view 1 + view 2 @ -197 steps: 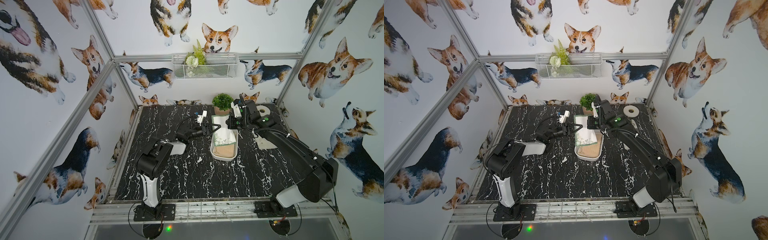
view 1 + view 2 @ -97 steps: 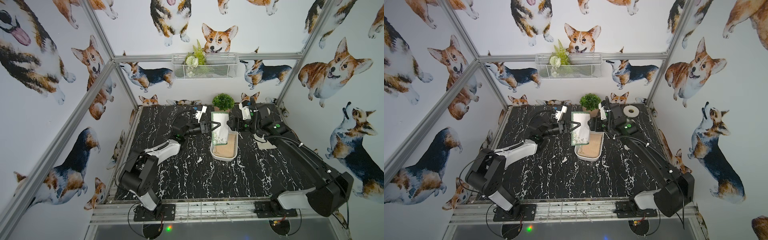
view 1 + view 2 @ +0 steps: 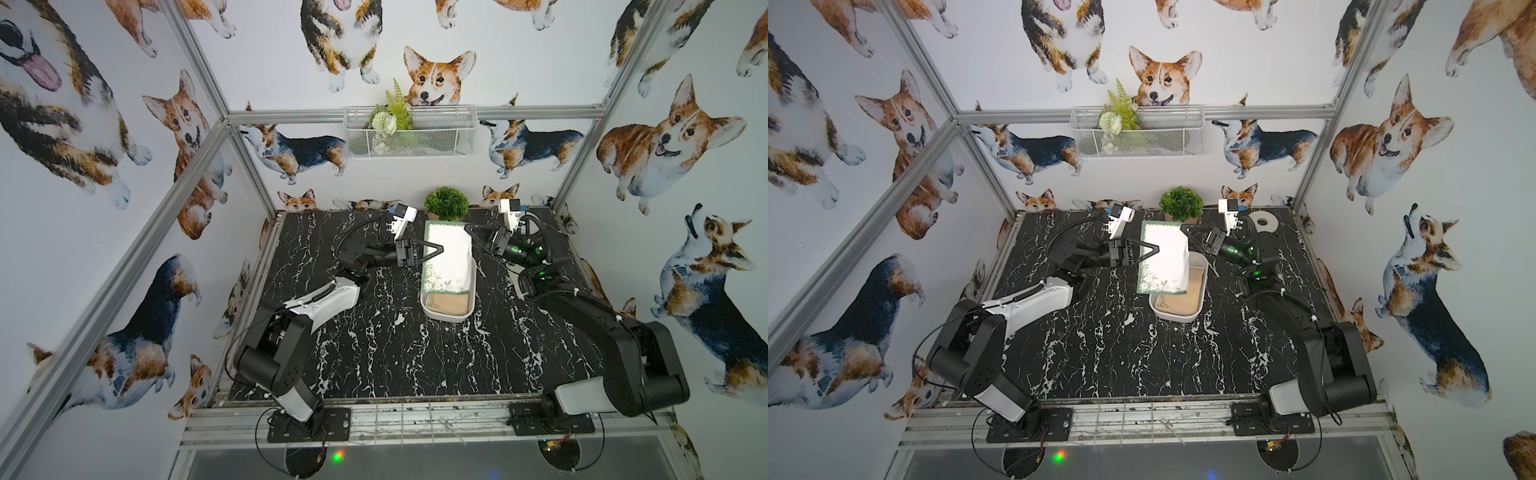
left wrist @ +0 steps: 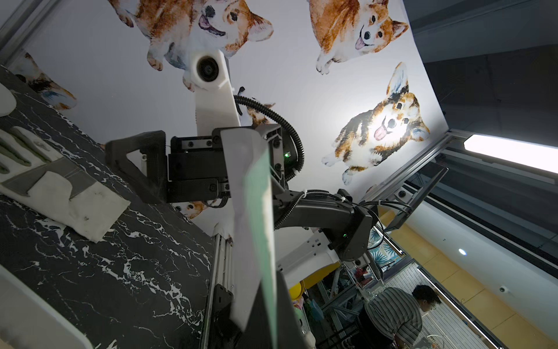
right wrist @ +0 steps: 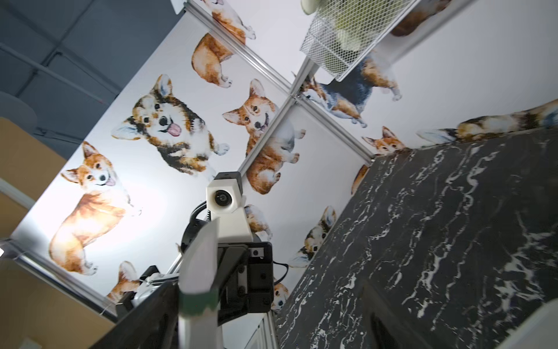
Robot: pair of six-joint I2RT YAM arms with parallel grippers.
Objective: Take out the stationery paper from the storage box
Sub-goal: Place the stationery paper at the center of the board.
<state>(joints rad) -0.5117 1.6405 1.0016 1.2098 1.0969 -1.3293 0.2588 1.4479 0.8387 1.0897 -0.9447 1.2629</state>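
My left gripper (image 3: 436, 250) is shut on the left edge of white stationery paper (image 3: 448, 259) with a green floral border. It holds the paper raised and tilted over the far end of the storage box (image 3: 446, 319), a shallow white tray. Tan sheets (image 3: 1183, 301) lie inside the box. My right gripper (image 3: 473, 237) stands open just to the right of the paper, touching nothing. In the left wrist view the paper (image 4: 256, 211) shows edge-on between my dark fingers (image 4: 280, 314). In the right wrist view the paper (image 5: 199, 263) stands beside one wide-spread finger (image 5: 145, 320).
A potted green plant (image 3: 446, 203) stands just behind the box. A white tape roll (image 3: 1262, 222) lies at the back right. A grey-and-white glove (image 4: 60, 187) lies on the black marble table (image 3: 374, 353) under the right arm. A wire basket (image 3: 409, 133) hangs on the back wall.
My right gripper has opened, let go of the paper and moved up. My left gripper has kept its hold and raised the paper higher over the box.
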